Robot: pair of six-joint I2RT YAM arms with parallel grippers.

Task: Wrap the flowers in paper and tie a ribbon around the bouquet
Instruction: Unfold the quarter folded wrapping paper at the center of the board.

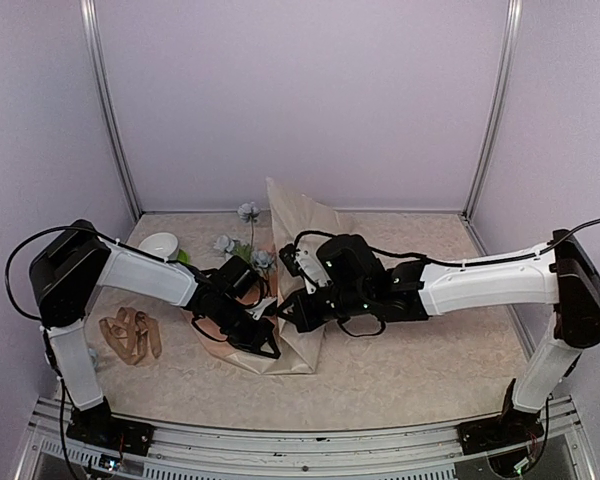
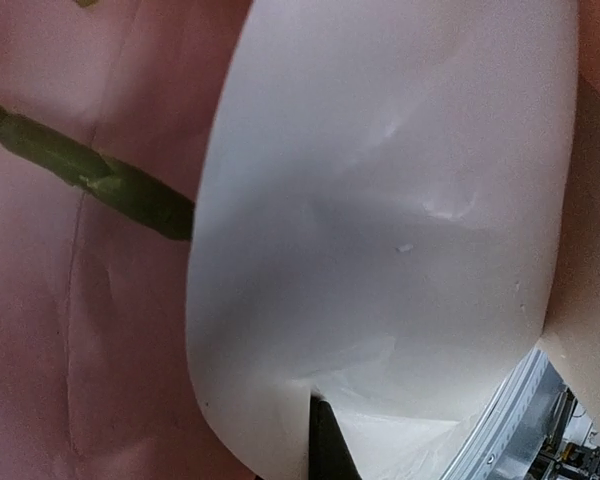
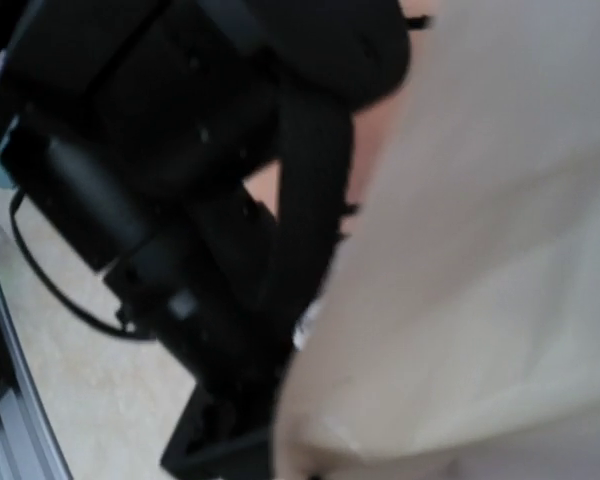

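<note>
Two black two-finger tools are at the marbled cream worktop (image 1: 420, 350): the left tool (image 1: 268, 343) and the right tool (image 1: 283, 312). Under both lies one large beige crinkly paper sheet (image 1: 298, 215). Beyond the left tool three pale blue artificial blooms (image 1: 248, 210) show. The left wrist view has one thin green stem (image 2: 90, 180). Outboard of the left tool are one looped tan-brown flat ribbon (image 1: 130, 335) and one white rounded object (image 1: 160, 244).

Honestly nothing readable here, no text, labels or numbers anywhere on the paper (image 1: 302, 215) or the counter (image 1: 430, 365).
</note>
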